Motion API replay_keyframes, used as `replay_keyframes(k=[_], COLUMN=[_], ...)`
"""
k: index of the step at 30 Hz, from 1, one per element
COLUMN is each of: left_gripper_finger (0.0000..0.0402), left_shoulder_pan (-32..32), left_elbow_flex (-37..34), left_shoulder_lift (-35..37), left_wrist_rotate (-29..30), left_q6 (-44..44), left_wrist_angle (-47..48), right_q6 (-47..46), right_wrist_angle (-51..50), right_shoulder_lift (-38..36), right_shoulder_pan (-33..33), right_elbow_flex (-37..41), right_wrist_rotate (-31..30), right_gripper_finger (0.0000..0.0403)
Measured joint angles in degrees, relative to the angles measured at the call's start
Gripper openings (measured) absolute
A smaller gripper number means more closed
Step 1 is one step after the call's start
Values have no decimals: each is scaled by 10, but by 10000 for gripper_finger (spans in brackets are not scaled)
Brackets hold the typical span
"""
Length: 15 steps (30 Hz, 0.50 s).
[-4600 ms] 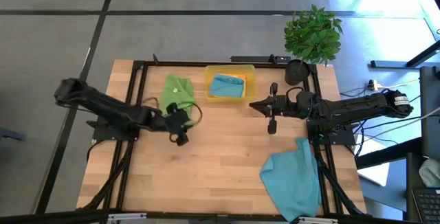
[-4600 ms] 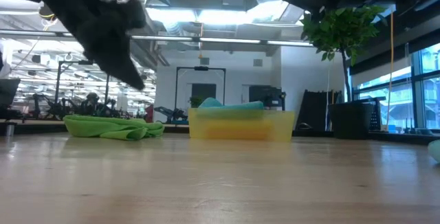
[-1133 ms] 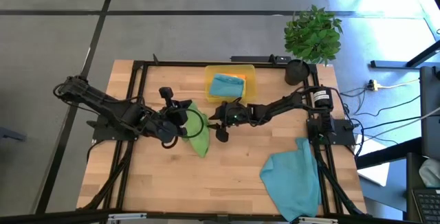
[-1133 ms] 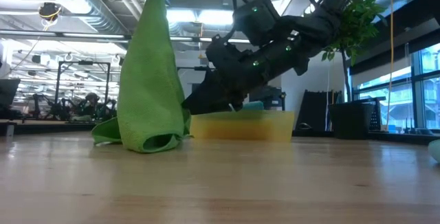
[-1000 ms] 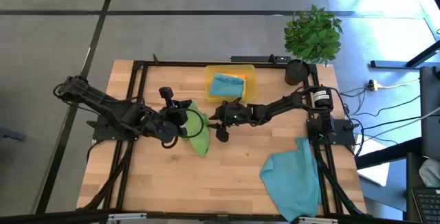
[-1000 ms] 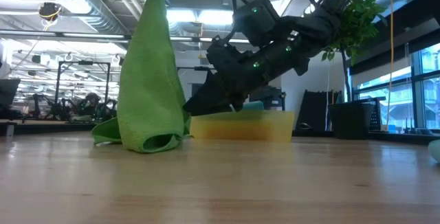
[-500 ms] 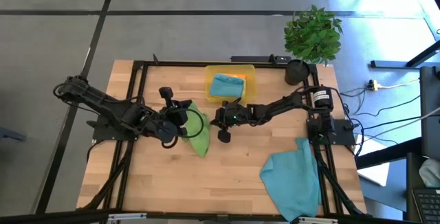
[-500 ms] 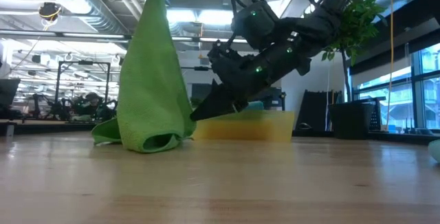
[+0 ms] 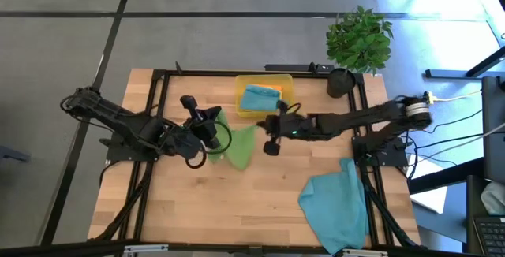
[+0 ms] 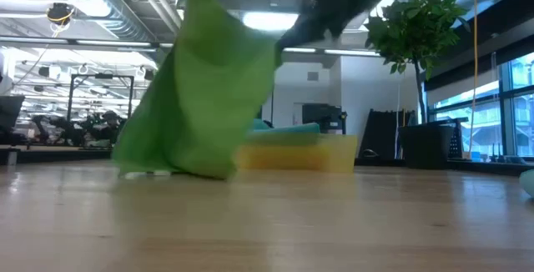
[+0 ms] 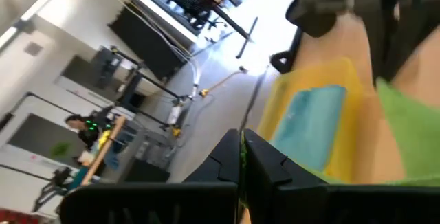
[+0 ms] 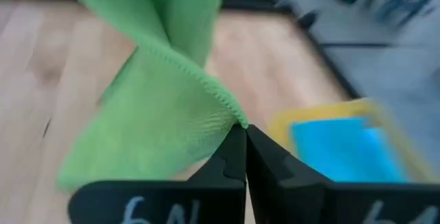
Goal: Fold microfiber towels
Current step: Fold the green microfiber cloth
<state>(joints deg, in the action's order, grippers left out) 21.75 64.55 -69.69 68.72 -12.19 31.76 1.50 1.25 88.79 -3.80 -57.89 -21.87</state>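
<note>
Green towel point(image 9: 239, 145) stretched mid-frame above the table point(image 9: 268, 202), one corner clamped in the left claw point(image 9: 211, 128), another in the right claw point(image 9: 265, 133) (teal towel point(image 9: 338, 200) lower right).

Probably a robotics lab: exposed ceiling ducts point(image 10: 125, 30), a glass wall point(image 10: 501, 109), black equipment racks point(image 10: 83, 97).

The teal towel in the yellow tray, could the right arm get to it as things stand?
Probably not right now: the right hand is shut on the green towel, though the teal towel lies uncovered just beyond it.
</note>
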Motion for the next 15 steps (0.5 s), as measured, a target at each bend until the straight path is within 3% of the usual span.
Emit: replay_keyframes(k=[10,15], left_gripper_finger=[0,0], left_shoulder_pan=[-45,-81], left_elbow_flex=[0,0], left_shoulder_lift=[58,92], left_wrist_rotate=[22,-19], left_q6=[-156,-244], left_wrist_angle=[-173,-267], right_q6=[42,66], right_wrist_angle=[-71,-121], right_shoulder_lift=[-167,-193], right_shoulder_pan=[-27,-20], right_elbow_flex=[-9,-64], right_wrist_rotate=[-108,-121], right_gripper_finger=[1,0])
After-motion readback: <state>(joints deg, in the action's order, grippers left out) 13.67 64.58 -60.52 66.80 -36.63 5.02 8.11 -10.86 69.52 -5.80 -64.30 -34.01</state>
